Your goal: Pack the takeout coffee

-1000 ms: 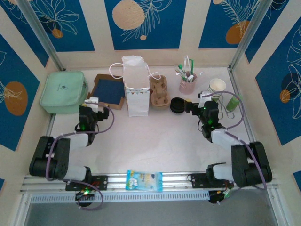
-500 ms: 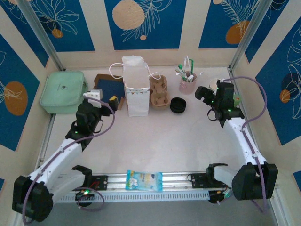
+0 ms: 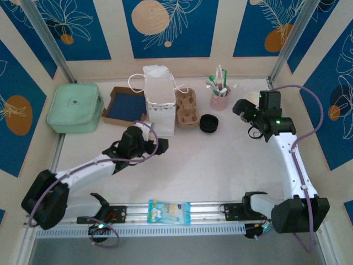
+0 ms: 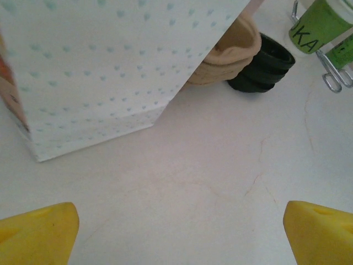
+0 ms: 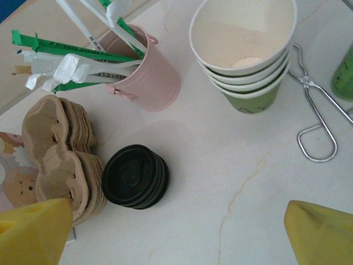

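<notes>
**A:** What lies nearest?

**B:** A blue snack packet [image 3: 169,211] on the rail at the table's [image 3: 204,165] near edge, between the two arm bases. Beyond it the middle of the table is bare white, the widest room there is.

**A:** And the left gripper [image 3: 156,142]?

**B:** Low over that bare stretch, jaws spread wide with only tabletop between the yellow fingertips [image 4: 38,232]. The white paper bag [image 4: 110,66] stands upright just ahead of it, its lower corner close.

**A:** The back row?

**B:** Left to right: a mint case [image 3: 74,107], a brown box [image 3: 124,105] with a blue inside, the bag, pulp cup carriers [image 3: 186,107], the black lids [image 3: 209,123], the pink cup of stirrers [image 3: 220,99]. Carriers and lids sit side by side, nearly touching.

**A:** The coffee cup?

**B:** The paper cups [image 5: 242,49] are a nested stack, cream above and green below, open-topped, near the far right corner. They stand right of the pink cup, well apart from the lids, with wire tongs [image 5: 317,121] just beside them.

**A:** The right gripper [image 3: 241,108]?

**B:** Above that corner, jaws released and wide, holding nothing.

**A:** Anything hard to see?

**B:** From above, the right gripper covers most of the cups. A green tube [image 4: 320,25] is cut off by the frame edge, and so is the bag's top in the left wrist view.
</notes>
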You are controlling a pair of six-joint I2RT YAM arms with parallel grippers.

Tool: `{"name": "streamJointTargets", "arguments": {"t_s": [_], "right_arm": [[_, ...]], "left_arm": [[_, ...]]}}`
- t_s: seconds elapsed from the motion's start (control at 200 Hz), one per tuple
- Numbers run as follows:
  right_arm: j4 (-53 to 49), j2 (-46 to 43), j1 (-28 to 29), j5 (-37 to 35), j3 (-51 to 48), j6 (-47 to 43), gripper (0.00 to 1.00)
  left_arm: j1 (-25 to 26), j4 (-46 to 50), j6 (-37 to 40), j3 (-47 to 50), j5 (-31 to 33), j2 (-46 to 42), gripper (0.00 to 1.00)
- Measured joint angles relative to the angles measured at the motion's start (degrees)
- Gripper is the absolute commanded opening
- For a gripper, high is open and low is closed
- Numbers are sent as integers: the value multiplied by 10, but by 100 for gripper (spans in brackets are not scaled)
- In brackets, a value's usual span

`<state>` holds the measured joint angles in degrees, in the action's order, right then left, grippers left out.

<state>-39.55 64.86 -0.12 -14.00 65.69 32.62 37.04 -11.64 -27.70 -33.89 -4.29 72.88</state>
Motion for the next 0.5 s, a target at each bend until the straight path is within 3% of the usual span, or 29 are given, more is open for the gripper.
{"name": "streamJointTargets", "arguments": {"t_s": [0.5], "right_arm": [[-38, -31, -10, 64, 30, -22, 99]], "left_arm": [[-9, -143, -57, -58, -22, 192, 94]]}}
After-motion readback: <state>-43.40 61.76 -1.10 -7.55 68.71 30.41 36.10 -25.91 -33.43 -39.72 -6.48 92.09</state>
